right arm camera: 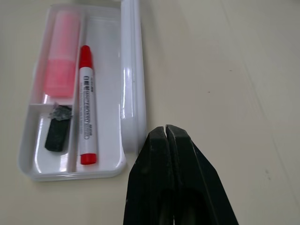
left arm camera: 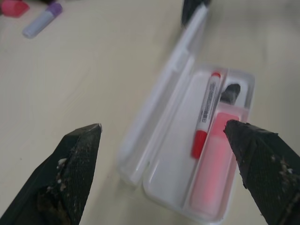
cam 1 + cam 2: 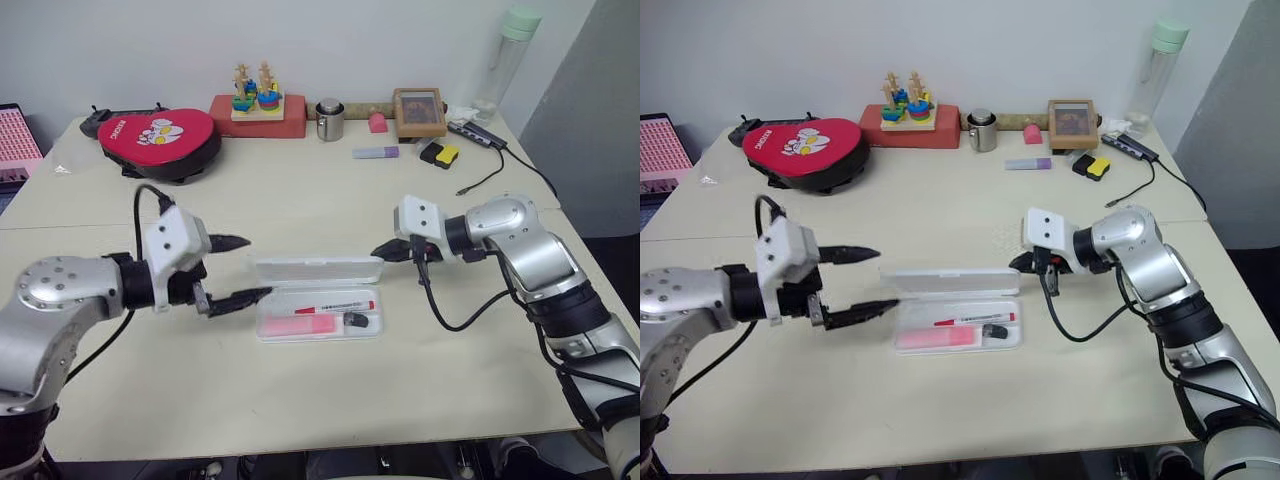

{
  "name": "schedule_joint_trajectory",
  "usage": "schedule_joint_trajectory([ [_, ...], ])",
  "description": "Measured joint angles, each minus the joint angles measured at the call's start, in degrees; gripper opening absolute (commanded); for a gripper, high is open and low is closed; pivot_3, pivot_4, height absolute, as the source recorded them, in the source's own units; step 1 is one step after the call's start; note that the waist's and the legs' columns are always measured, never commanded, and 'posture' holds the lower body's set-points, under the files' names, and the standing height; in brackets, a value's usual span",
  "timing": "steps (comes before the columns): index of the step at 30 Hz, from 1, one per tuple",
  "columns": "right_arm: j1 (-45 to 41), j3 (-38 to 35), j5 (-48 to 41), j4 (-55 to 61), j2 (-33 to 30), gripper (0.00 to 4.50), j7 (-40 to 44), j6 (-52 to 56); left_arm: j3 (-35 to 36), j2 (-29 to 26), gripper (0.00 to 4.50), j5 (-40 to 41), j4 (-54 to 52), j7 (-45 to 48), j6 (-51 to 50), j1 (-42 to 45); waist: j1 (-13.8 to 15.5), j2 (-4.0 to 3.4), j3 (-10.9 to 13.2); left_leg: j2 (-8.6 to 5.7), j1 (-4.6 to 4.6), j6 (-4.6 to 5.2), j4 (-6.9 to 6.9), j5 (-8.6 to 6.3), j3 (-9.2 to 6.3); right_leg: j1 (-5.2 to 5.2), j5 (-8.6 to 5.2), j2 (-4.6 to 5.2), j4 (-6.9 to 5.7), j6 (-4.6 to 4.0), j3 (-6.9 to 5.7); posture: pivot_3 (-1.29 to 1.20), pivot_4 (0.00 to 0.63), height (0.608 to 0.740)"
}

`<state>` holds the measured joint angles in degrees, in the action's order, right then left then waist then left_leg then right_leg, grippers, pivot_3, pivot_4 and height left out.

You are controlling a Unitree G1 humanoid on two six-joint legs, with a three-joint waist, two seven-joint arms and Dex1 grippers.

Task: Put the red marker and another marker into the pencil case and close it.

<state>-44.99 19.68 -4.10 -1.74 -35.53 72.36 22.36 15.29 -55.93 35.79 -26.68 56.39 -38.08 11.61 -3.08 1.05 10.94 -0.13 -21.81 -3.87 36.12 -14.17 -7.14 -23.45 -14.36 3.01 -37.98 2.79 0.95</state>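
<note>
The pencil case [image 3: 320, 312] lies open on the tabletop [image 3: 300, 400], its lid [image 3: 318, 268] raised at the far side. In its tray the red marker [image 1: 86, 105] lies just beside the pink highlighter [image 1: 61, 72], with a small dark piece [image 1: 58, 131] in the end compartment. The left gripper [image 3: 240, 268] has its fingers spread apart, empty, beside the case's one end. The right gripper [image 3: 385, 251] has its fingers clenched together on nothing, tips near the lid's other end.

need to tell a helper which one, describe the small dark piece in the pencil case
On the beige table, find the open white pencil case. In its tray, beside the red marker and past the pink highlighter, lies the small dark piece: short, black, blocky.
</note>
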Motion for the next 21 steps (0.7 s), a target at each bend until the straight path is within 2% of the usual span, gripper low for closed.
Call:
schedule_joint_trajectory([
  [7, 1.1, 0.4, -0.1, 3.3, -0.2, 0.03, 0.8, 1.4, 4.5, -1.1, 4.50, 6.3, -1.3, 0.3, -4.6, -1.3, -0.2, 0.00, 0.0, 0.01, 0.02, 0.00, -0.01, 0.00, 0.00, 0.00, -0.01, -0.01, -0.01, 0.01, 0.00, 0.00, 0.150, 0.740],
  [10, 2.5, 1.0, -0.5, 6.0, -0.3, 0.03, 1.3, 2.0, 6.1, -4.0, 4.50, 5.9, -2.5, 2.3, -4.4, -5.8, -0.2, 0.00, 0.0, 0.01, 0.03, 0.00, -0.04, 0.00, 0.02, -0.01, -0.01, 0.00, 0.01, 0.00, 0.02, 0.00, 0.150, 0.740],
  [17, 4.6, 3.5, -0.5, 10.0, -0.3, 0.03, 1.3, 3.4, 6.4, -5.4, 4.50, 3.1, -3.3, 4.6, -2.3, -11.6, -0.1, 0.00, 0.0, 0.01, 0.04, 0.00, -0.01, 0.00, 0.03, 0.02, -0.07, 0.00, 0.03, 0.09, 0.02, 0.00, 0.150, 0.740],
  [21, 5.9, 4.6, -0.4, 10.7, -0.3, 0.03, 1.2, 4.1, 3.7, -5.5, 4.50, 1.2, -4.9, 6.5, -1.0, -16.5, -0.1, -0.01, 0.0, 0.02, 0.04, 0.00, -0.02, 0.00, 0.02, 0.00, -0.06, -0.01, 0.01, 0.07, 0.03, 0.00, 0.150, 0.740],
])
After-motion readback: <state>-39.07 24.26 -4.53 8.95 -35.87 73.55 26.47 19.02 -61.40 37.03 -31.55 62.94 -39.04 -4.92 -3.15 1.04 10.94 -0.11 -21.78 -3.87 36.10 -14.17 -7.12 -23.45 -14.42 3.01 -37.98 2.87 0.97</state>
